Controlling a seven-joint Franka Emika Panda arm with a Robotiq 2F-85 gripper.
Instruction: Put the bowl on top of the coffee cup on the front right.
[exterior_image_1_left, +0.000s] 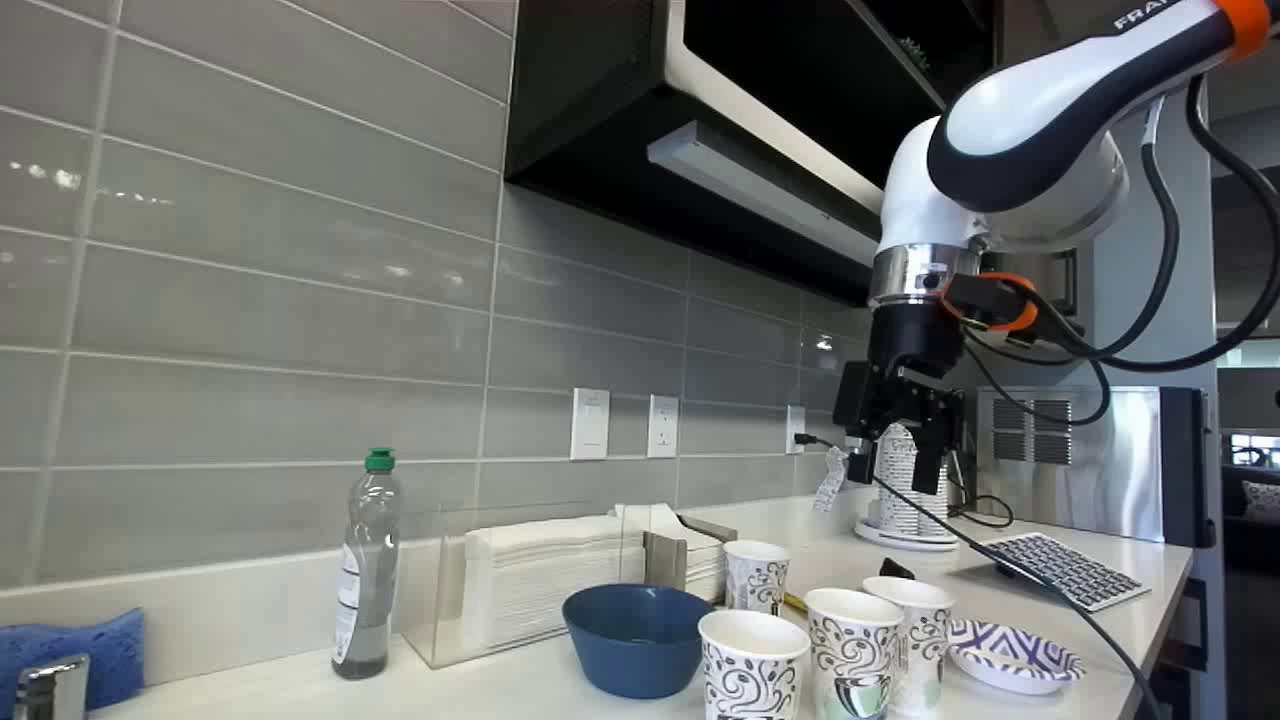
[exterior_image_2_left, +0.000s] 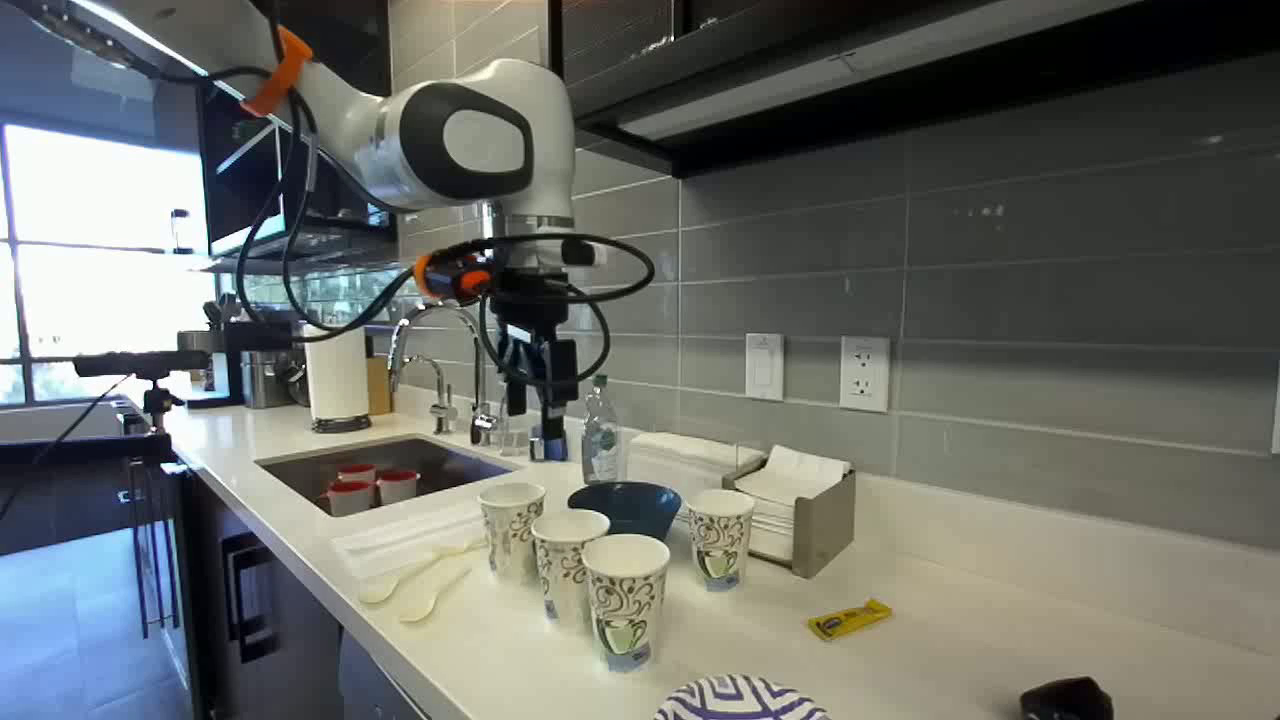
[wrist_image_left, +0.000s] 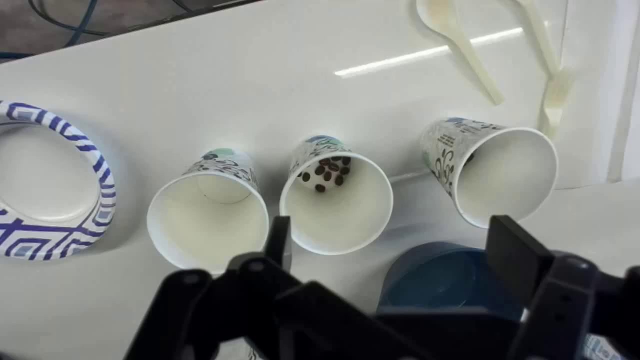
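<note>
The shallow white bowl with a dark blue pattern sits on the counter in both exterior views (exterior_image_1_left: 1015, 655) (exterior_image_2_left: 740, 700) and at the left edge of the wrist view (wrist_image_left: 47, 175). Several alike white paper coffee cups stand upright. Three form a row: the cup nearest the bowl (exterior_image_1_left: 925, 635) (exterior_image_2_left: 627, 600) (wrist_image_left: 210, 220), a middle cup (exterior_image_2_left: 565, 570) (wrist_image_left: 335, 205) and a far cup (exterior_image_2_left: 512, 530) (wrist_image_left: 505, 175). Another cup (exterior_image_1_left: 757, 580) (exterior_image_2_left: 720, 540) stands by the napkins. I cannot tell which is front right. My gripper (exterior_image_1_left: 893, 468) (exterior_image_2_left: 535, 408) (wrist_image_left: 392, 237) is open and empty, above the counter.
A solid-blue bowl (exterior_image_1_left: 638, 640) (wrist_image_left: 435, 280) stands beside the cups. Napkin holders (exterior_image_2_left: 825, 525), a soap bottle (exterior_image_1_left: 368, 580), a yellow packet (exterior_image_2_left: 850, 619) and pale utensils (exterior_image_2_left: 435, 588) lie around. A dark cabinet (exterior_image_1_left: 600, 120) overhangs the counter. A sink (exterior_image_2_left: 430, 465) lies beyond.
</note>
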